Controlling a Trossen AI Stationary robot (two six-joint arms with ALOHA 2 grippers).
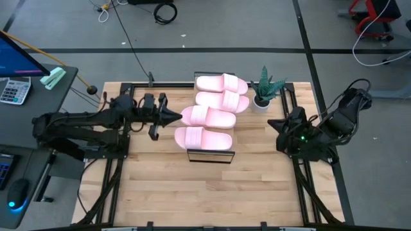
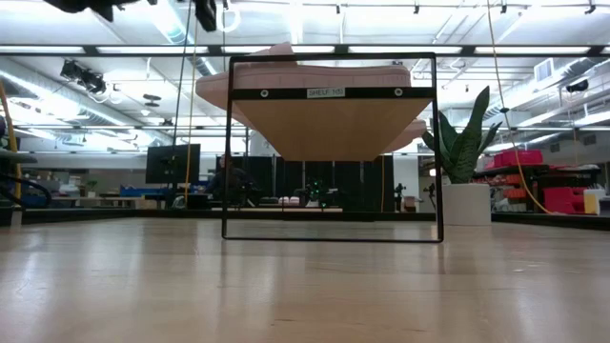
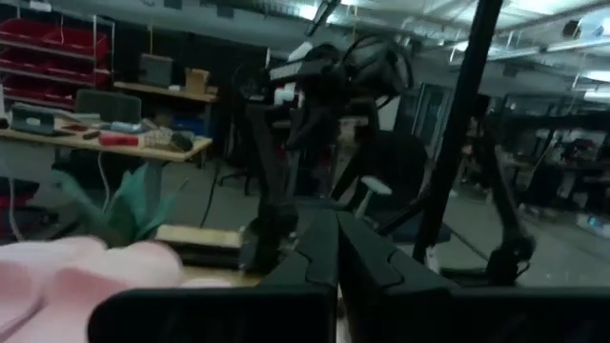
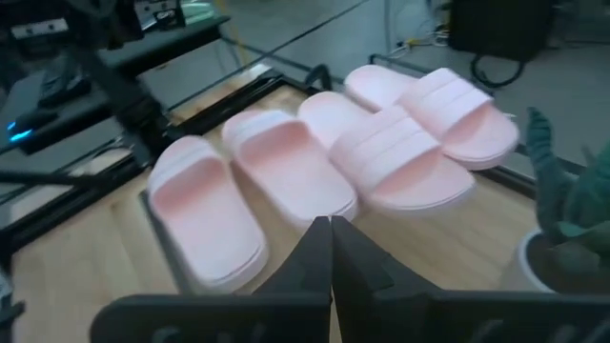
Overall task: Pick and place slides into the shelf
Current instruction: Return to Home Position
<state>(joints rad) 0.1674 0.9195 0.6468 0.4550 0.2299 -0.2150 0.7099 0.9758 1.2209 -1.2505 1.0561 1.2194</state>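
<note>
Several pale pink slides (image 1: 209, 117) lie side by side, soles down, on the shelf (image 1: 210, 157), a light-wood board (image 2: 329, 124) on a thin black frame in the middle of the table. My left gripper (image 1: 174, 117) is shut and points level toward the table's right, raised, its tip close to the left ends of the slides (image 3: 76, 276). My right gripper (image 1: 275, 124) is shut at the shelf's right side, slanting down toward the slides (image 4: 286, 162). Nothing is between the fingers of either gripper (image 3: 335, 257) (image 4: 331, 250).
A small potted plant (image 1: 264, 90) in a white pot stands at the shelf's far right corner, close to my right arm. Bare wooden tabletop (image 1: 212, 192) lies between the shelf and the near edge. A desk with a calculator (image 1: 14, 90) stands off the table's left.
</note>
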